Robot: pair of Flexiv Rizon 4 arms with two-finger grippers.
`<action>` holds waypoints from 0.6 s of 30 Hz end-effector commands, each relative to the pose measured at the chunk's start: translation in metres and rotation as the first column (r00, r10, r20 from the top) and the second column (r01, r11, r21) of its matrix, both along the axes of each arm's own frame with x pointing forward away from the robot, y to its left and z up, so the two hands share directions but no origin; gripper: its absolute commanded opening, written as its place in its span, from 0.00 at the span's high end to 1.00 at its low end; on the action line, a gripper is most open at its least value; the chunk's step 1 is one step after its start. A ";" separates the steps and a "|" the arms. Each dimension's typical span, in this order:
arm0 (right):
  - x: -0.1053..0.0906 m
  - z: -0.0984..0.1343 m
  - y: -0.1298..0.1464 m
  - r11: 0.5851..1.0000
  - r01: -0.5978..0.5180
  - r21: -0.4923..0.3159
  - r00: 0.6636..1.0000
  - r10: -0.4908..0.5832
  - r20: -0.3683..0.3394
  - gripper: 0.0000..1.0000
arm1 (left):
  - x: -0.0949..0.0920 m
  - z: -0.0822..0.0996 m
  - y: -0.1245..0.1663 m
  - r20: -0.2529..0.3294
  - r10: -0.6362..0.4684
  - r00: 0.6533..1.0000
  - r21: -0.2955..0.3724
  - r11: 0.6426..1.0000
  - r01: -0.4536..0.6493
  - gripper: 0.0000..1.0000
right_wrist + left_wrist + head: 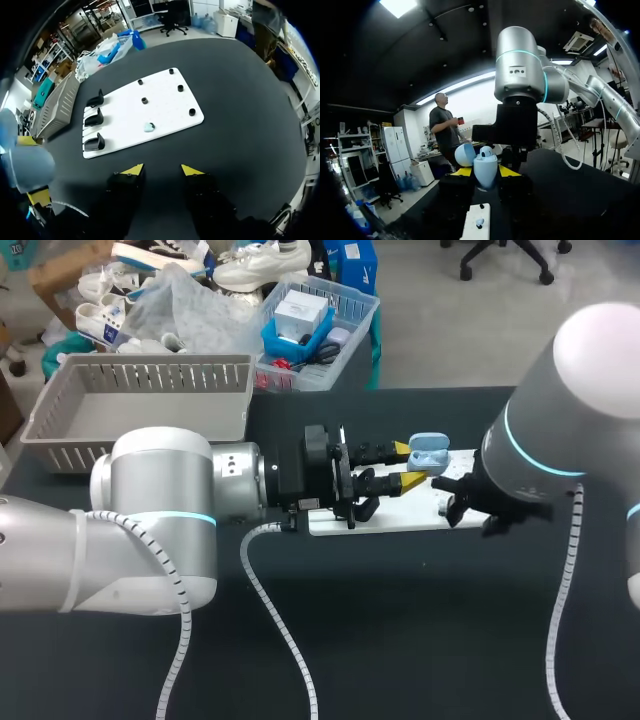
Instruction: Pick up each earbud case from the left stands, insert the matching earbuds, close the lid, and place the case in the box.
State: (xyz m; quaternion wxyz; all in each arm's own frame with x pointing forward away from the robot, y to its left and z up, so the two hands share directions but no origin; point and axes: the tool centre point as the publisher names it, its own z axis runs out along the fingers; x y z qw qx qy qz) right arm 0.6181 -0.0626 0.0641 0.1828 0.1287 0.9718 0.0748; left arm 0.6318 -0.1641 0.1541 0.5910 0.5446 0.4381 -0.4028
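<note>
Between left fingers point(461, 171), an open pale-blue earbud case point(485, 172), upright.

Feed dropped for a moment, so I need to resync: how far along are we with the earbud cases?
Done: all three stands are empty, though no case is visible in the box. In hand: the left gripper holds a blue case, lid open. Left: one earbud lies on the board below the open right gripper; insert it, close the lid, box the case.
</note>
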 end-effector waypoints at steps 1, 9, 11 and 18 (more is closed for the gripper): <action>0.013 -0.012 0.007 1.000 -0.004 -0.002 1.000 0.004 -0.003 0.58 | -0.003 -0.002 -0.001 0.007 0.048 0.999 -0.017 0.999 -0.048 1.00; 0.013 -0.016 0.006 1.000 -0.008 -0.002 1.000 0.008 -0.016 0.59 | -0.003 -0.002 -0.001 0.007 0.048 0.999 -0.017 0.999 -0.048 1.00; 0.013 -0.016 0.005 1.000 -0.007 -0.003 1.000 0.007 -0.018 0.59 | -0.003 -0.002 -0.001 0.007 0.048 0.999 -0.017 0.999 -0.048 1.00; 0.013 -0.017 0.003 1.000 -0.006 -0.007 1.000 0.006 -0.023 0.60 | 0.006 0.001 0.007 -0.003 0.065 0.998 -0.050 0.997 -0.065 1.00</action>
